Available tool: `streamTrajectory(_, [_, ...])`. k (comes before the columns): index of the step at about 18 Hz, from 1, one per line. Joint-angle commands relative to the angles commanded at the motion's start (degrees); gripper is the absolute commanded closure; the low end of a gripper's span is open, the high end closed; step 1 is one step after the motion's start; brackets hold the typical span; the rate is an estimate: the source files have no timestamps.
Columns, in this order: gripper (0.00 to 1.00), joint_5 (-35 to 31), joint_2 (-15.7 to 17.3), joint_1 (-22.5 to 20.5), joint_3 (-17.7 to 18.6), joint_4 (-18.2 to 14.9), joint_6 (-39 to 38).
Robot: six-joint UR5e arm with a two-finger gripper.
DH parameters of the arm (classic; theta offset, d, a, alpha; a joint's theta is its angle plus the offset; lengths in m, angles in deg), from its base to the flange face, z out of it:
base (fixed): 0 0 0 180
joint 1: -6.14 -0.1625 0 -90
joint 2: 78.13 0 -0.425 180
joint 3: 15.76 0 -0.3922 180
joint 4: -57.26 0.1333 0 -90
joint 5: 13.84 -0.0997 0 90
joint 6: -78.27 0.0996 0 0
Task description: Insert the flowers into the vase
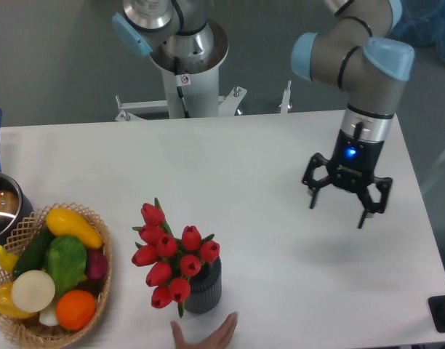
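Flowers (170,254) hiding vase (205,289) rim, hand (337,206) spread, empty

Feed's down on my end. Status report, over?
Gripper open, empty, over the table's right side. Flowers in the vase. Hand at the near edge by the vase.

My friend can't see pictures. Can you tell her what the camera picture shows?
Red tulip flowers stand in a small dark vase near the front of a white table. The robot's gripper hangs open and empty over the table's right side. A basket of vegetables sits at the left, and someone's hand reaches in below the vase.
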Motion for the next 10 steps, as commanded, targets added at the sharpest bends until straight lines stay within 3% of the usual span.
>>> streamTrajectory(3, [0.0, -4.3, -1.4, 0.0, -4.6, -2.7, 0.0])
streamTrajectory(6, [0.0, -10.3, -3.0, -0.1, -9.5, -10.4, 1.9])
streamTrajectory(8, [0.0, -12.2, -3.0, 0.1, -10.2, -13.7, 7.4])
streamTrajectory(10, [0.0, -14.1, -2.6, 0.3, -9.5, -14.7, 8.1])
